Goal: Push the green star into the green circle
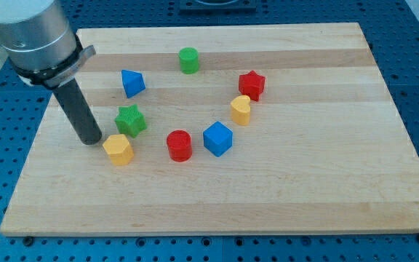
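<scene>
The green star (131, 120) lies left of the board's middle. The green circle (188, 60), a short cylinder, stands toward the view's top, up and to the right of the star, well apart from it. My tip (90, 140) rests on the board just left of and slightly below the star, with a small gap between them. It is also close to the left side of the yellow hexagon block (118, 149).
A blue triangle-like block (132, 83) sits above the star, between it and the circle's left. A red cylinder (180, 145), blue cube (217, 138), yellow heart (241, 110) and red star (252, 84) curve along the right. The wooden board (304, 196) ends near my tip's left.
</scene>
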{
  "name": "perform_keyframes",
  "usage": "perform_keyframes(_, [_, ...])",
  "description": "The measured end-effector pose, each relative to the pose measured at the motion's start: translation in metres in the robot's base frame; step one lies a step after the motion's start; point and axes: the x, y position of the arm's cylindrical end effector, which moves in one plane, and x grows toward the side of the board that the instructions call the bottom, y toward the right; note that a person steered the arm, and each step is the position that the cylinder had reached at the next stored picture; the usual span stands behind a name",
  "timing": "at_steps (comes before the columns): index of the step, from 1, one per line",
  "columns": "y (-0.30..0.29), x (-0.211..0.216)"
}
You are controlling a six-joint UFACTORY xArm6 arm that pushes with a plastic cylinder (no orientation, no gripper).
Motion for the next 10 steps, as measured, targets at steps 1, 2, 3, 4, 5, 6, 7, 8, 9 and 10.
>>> perform_keyframes(1, [0.021,-0.001])
perform_keyframes(2, [0.052,-0.016])
perform_keyframes(3, [0.078,-0.037])
perform_keyframes(4, [0.094,-0.041])
perform_keyframes(5, [0.095,-0.066])
perform_keyframes(6, [0.093,-0.071])
perform_keyframes(7, [0.080,-0.071])
perform_keyframes(8, [0.052,-0.071])
perform_keyframes(9, [0.053,-0.072])
perform_keyframes(10, [0.067,-0.085])
